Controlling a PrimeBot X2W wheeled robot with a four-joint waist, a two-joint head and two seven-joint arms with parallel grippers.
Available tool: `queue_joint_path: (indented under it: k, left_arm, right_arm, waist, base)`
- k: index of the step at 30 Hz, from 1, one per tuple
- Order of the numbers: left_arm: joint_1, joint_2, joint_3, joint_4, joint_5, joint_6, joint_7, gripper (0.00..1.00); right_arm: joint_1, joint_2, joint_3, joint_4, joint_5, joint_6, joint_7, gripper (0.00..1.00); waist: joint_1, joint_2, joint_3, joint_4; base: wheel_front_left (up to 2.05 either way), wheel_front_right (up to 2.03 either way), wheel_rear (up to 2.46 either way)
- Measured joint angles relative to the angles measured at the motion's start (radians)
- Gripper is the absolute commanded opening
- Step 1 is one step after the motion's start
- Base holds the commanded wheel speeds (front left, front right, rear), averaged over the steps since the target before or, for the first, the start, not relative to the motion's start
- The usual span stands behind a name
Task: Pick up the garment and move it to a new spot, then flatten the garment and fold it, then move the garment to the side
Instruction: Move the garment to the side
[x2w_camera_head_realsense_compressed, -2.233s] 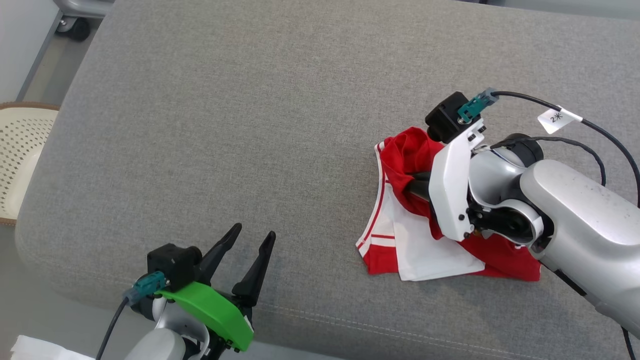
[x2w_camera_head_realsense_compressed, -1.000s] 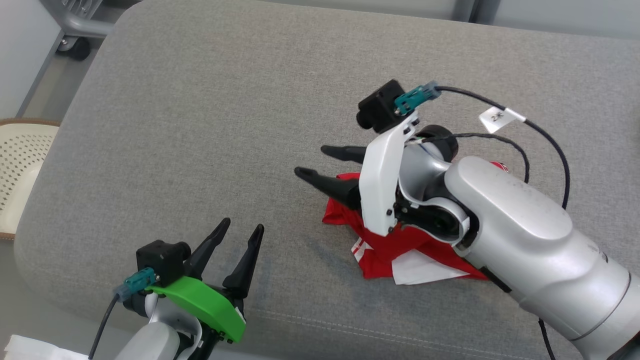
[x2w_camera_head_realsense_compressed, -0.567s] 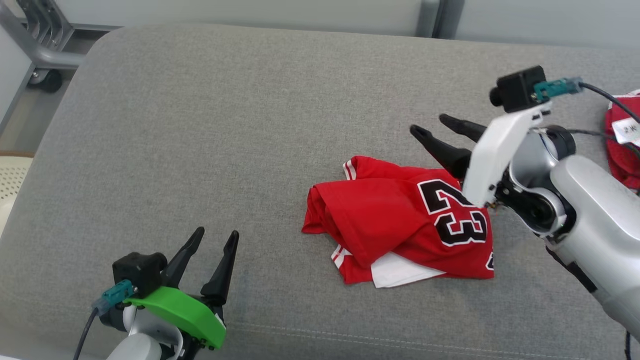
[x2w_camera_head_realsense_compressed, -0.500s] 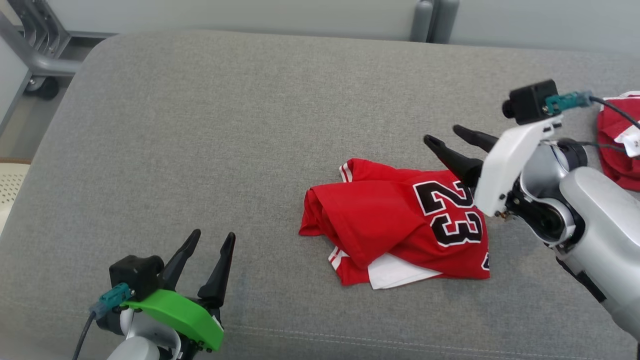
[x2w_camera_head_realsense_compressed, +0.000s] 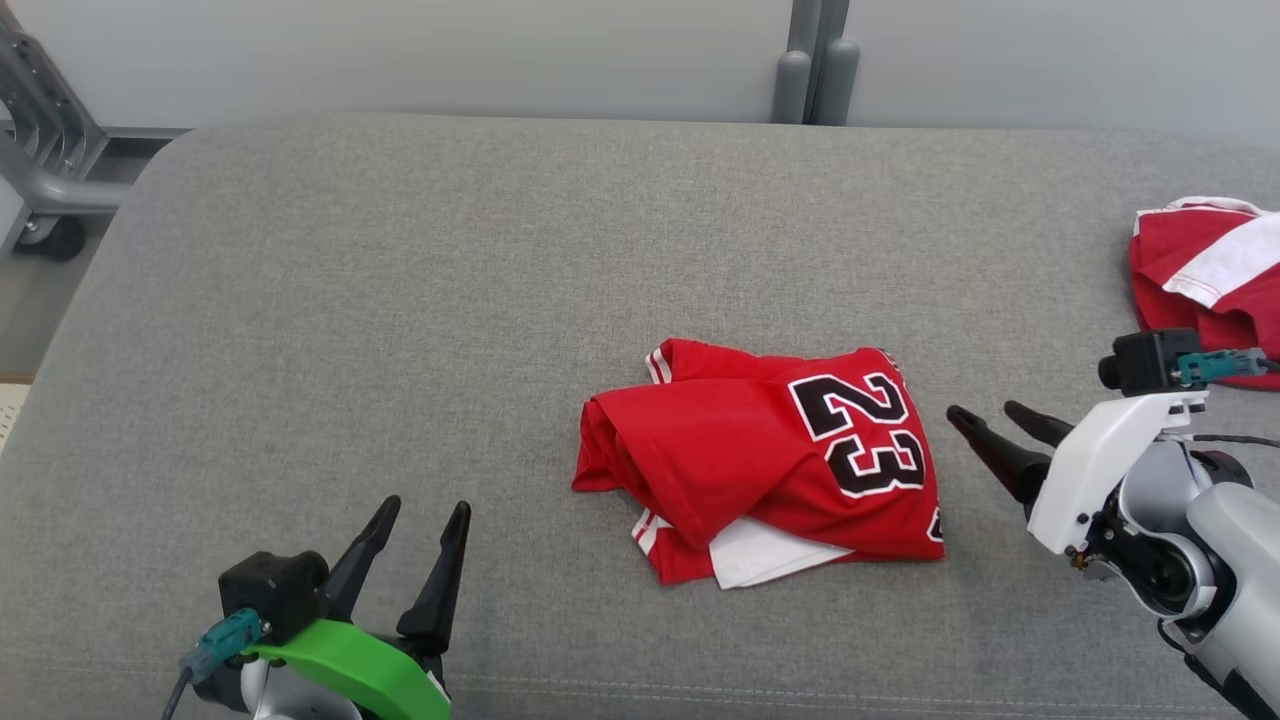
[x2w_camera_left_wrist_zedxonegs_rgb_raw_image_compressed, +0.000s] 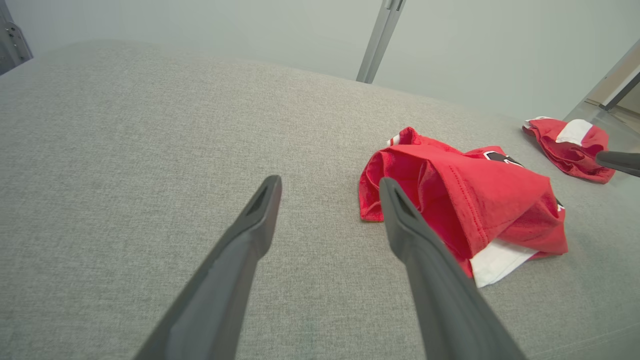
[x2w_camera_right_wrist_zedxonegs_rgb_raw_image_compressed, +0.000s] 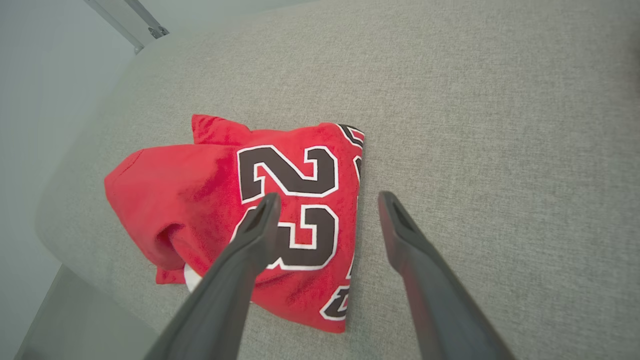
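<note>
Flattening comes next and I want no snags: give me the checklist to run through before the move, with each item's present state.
1. Garment lying free: ok. The red jersey rests on the grey cushion; neither pincer grips it.
2. State of right pincer: ok, open, fingers apart, just off the jersey's numbered edge.
3. State of left pincer: ok, open, near the cushion's front edge, apart from the jersey.
4. Garment flat: not ok; bunched and doubled over, white cloth poking out below.
5. Room to spread: ok; bare cushion around it, and the second red garment lies apart at the far right.
6. Where hem and sleeves are: cannot tell, buried in folds.
</note>
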Motion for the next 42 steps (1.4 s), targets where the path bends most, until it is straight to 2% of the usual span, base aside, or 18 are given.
queue_joint_path:
  k: [7,10,20,37,38,40,42]
  left_arm:
    - [0.0,0.009,-0.009,-0.035,0.002,0.0,0.009,1.0]
    - [-0.002,0.013,-0.009,-0.046,0.005,0.0,0.015,1.0]
    - [-0.013,0.013,-0.005,-0.059,0.011,0.008,0.023,1.0]
    - [-0.031,0.005,-0.019,-0.061,0.01,0.007,0.033,1.0]
    - [-0.031,0.005,-0.018,-0.061,0.009,0.007,0.033,1.0]
    - [-0.031,0.003,-0.019,-0.061,0.009,0.007,0.033,1.0]
    - [-0.032,0.0,-0.02,-0.061,0.009,0.007,0.033,1.0]
  right_arm:
    - [0.013,-0.019,-0.051,0.035,0.057,-0.003,-0.017,1.0]
    - [0.013,-0.013,-0.058,0.049,0.092,0.022,-0.017,1.0]
    - [0.015,0.001,-0.057,0.129,0.132,0.059,0.011,1.0]
    - [-0.024,0.059,-0.083,0.242,0.227,0.127,0.058,1.0]
    - [-0.032,0.064,-0.081,0.243,0.228,0.133,0.066,0.74]
    - [-0.044,0.075,-0.082,0.244,0.243,0.138,0.073,0.0]
    - [-0.052,0.071,-0.081,0.246,0.249,0.144,0.085,0.0]
  waist:
    - [0.0,0.0,0.045,0.018]
    - [0.0,0.0,0.066,0.028]
    - [0.0,0.0,0.114,0.07]
    - [0.0,0.0,0.12,0.125]
    - [0.0,0.0,0.12,0.127]
    - [0.0,0.0,0.121,0.129]
    - [0.0,0.0,0.122,0.133]
  base:
    - [0.0,0.0,0.0]
    - [0.0,0.0,0.0]
    - [0.0,0.0,0.0]
    - [0.0,0.0,0.0]
    - [0.0,0.0,0.0]
    - [0.0,0.0,0.0]
    - [0.0,0.0,0.0]
